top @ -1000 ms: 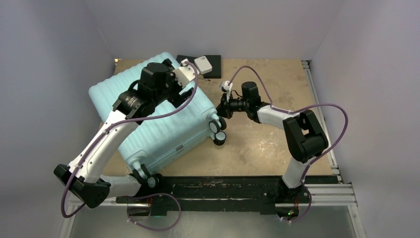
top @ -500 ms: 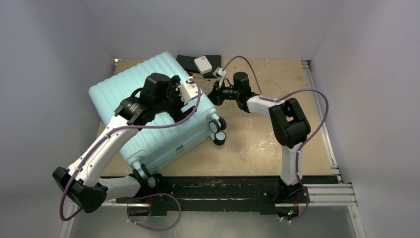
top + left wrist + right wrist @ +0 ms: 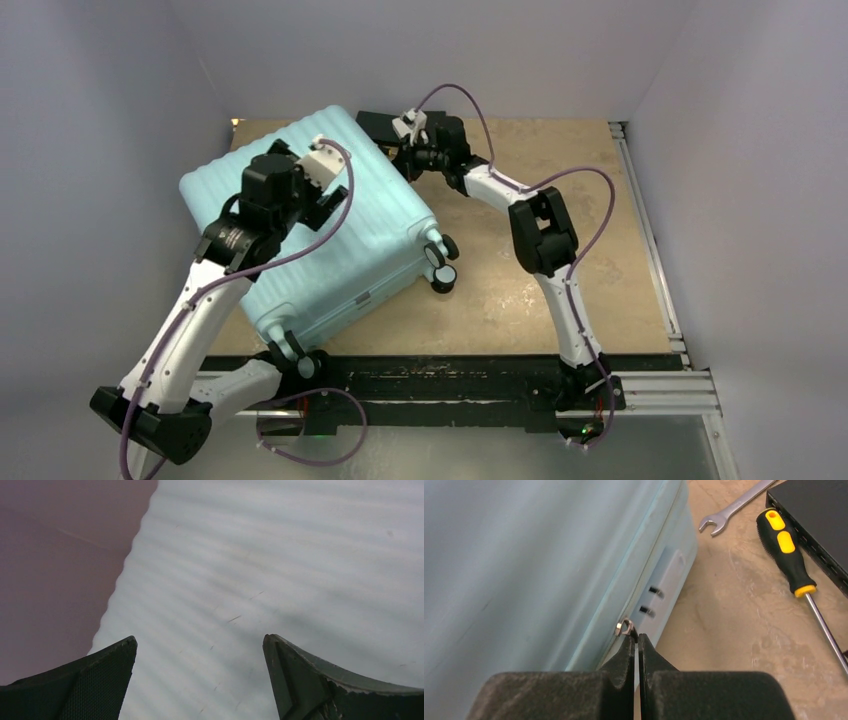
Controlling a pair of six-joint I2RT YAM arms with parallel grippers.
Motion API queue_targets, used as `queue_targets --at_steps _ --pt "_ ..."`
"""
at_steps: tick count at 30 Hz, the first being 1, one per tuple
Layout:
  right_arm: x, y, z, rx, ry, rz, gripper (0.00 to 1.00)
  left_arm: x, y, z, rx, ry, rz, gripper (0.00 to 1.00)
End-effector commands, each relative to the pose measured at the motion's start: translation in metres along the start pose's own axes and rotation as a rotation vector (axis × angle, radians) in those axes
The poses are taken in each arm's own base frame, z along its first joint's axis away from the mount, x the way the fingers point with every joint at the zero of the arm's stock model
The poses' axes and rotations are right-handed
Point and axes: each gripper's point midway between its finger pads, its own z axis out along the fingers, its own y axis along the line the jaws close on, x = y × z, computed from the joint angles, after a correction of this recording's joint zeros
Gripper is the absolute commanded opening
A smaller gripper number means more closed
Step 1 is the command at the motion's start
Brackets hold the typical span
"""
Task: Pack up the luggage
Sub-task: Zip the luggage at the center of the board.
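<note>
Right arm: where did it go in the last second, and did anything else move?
The right gripper swung away and left from near the wheels to the far side of the luggage, shut, tips at the zipper pull. The left gripper, open, drew back left across its top. The luggage stayed put, closed.

Shows one luggage, one small metal ring, one wrench, one yellow-and-black screwdriver, one flat black box; two grippers, left gripper and right gripper.
</note>
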Motion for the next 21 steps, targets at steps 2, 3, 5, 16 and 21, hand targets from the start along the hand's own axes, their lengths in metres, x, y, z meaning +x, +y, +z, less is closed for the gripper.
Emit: queue_targets --at_steps 2,3,5,16,21 --pt "-0.036 -0.027 0.031 0.135 -0.072 -0.063 0.00 0.020 0.084 -0.037 -0.428 0.032 -0.118 0.97" --pt "-0.042 -0.026 0.040 0.130 -0.088 -0.076 0.00 0.026 0.097 -0.044 -0.497 0.052 -0.137 0.97" --pt "-0.055 -0.016 0.055 0.125 -0.134 -0.139 0.00 0.040 0.118 -0.058 -0.618 0.099 -0.176 0.97" --pt "-0.078 0.043 0.049 -0.005 -0.095 -0.264 0.60 0.125 0.166 -0.103 -0.925 0.468 -0.295 0.99" --pt "-0.082 0.062 0.013 -0.006 -0.065 -0.311 0.67 0.157 0.169 -0.121 -0.943 0.559 -0.357 0.98"
